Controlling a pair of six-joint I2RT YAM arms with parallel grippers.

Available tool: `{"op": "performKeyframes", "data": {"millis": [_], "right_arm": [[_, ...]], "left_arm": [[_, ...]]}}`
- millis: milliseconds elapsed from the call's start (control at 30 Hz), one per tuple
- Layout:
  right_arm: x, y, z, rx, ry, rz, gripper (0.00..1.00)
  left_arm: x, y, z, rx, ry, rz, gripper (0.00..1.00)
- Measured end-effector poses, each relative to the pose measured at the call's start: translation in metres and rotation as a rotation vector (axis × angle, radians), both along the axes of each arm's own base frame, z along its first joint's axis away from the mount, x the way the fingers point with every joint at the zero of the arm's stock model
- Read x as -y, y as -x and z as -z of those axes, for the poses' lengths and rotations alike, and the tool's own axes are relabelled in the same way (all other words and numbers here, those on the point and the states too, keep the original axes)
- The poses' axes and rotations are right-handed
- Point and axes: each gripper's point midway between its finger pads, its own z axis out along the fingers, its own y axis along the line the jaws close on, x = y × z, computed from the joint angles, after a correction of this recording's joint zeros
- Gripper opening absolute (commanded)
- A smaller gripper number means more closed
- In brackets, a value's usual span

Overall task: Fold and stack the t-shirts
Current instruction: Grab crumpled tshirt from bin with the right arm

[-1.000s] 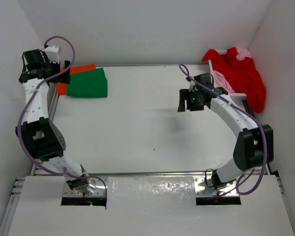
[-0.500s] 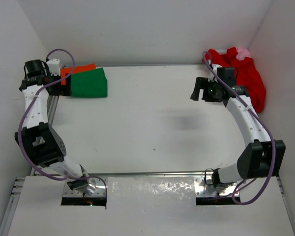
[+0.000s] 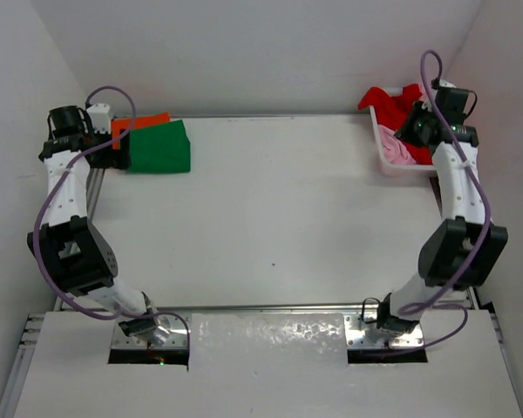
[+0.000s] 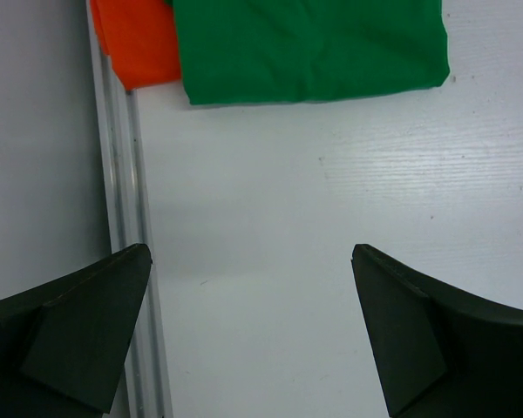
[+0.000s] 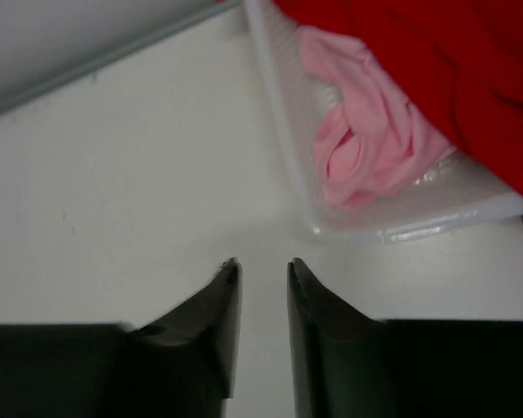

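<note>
My right gripper (image 5: 263, 272), fingers nearly together and empty, hovers just short of the white basket (image 5: 283, 152) holding the pink shirt (image 5: 366, 157) and red shirt (image 5: 436, 52), ready to pull one out. My left gripper (image 4: 248, 261) waits spread wide, the folded green shirt (image 4: 309, 48) and orange shirt (image 4: 135, 39) ahead of it.

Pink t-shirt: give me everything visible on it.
The pink t-shirt is light pink soft cloth, bunched and creased, not folded. It lies inside the white basket at the far right corner of the table, pressed against the basket's wall. The red t-shirt is draped over it, hiding much of it. No sleeves or collar can be made out. No gripper touches it; the right gripper hovers over bare table beside the basket.
</note>
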Motion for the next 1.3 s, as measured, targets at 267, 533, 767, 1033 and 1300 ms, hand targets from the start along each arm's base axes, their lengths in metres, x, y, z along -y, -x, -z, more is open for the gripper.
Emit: {"op": "performKeyframes", "data": {"millis": [267, 533, 767, 1033, 1300], "right_arm": [[0.086, -0.109, 0.050, -0.060, 0.171, 0.241, 0.74], [0.176, -0.113, 0.117, -0.307, 0.622, 0.398, 0.83], [0.226, -0.093, 0.127, -0.419, 0.818, 0.445, 0.80], [0.261, -0.084, 0.159, -0.481, 0.847, 0.414, 0.43], [0.268, -0.090, 0.154, -0.449, 0.861, 0.412, 0.00]], "left_arm": [[0.028, -0.004, 0.025, -0.059, -0.044, 0.074, 1.00], [0.040, -0.011, 0.042, -0.117, -0.075, 0.122, 1.00], [0.045, -0.029, 0.031, -0.109, -0.112, 0.138, 1.00], [0.056, -0.031, 0.029, -0.116, -0.157, 0.164, 1.00], [0.057, -0.030, 0.030, -0.127, -0.182, 0.167, 1.00]]}}
